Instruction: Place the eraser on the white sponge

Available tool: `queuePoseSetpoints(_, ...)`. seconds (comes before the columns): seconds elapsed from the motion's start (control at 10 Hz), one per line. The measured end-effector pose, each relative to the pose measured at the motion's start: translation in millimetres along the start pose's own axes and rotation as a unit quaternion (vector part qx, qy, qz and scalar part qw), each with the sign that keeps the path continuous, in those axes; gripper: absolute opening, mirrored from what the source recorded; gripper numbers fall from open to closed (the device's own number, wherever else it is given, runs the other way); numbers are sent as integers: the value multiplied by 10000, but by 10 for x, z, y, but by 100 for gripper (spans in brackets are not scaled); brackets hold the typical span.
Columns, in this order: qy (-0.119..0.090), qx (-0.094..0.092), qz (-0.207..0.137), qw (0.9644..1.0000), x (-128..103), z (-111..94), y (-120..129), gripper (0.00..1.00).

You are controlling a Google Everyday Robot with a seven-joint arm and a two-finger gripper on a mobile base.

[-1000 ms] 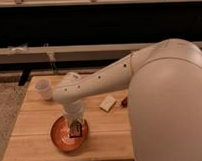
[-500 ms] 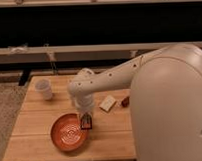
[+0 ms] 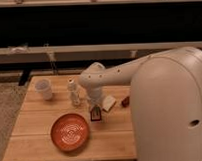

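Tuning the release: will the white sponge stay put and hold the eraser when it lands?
Probably, with some risk. The white sponge is a small block lying flat on the table, so tipping is unlikely. It looks light and soft, so a nudge could slide it. The eraser hangs in the shut hand just left of it; its top is small, so the eraser may overhang.

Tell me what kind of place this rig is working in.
Probably a lab or test room, not a home: a bare wooden table holds staged props, an orange plate and a white cup, against dark shelving. The end effector, shut on the eraser, hangs beside the white sponge.
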Motion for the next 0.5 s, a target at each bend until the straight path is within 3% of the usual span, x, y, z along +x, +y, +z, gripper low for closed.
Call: queuePoseSetpoints(0.5, 31, 108, -21, 9999, -226, 112, -403, 0)
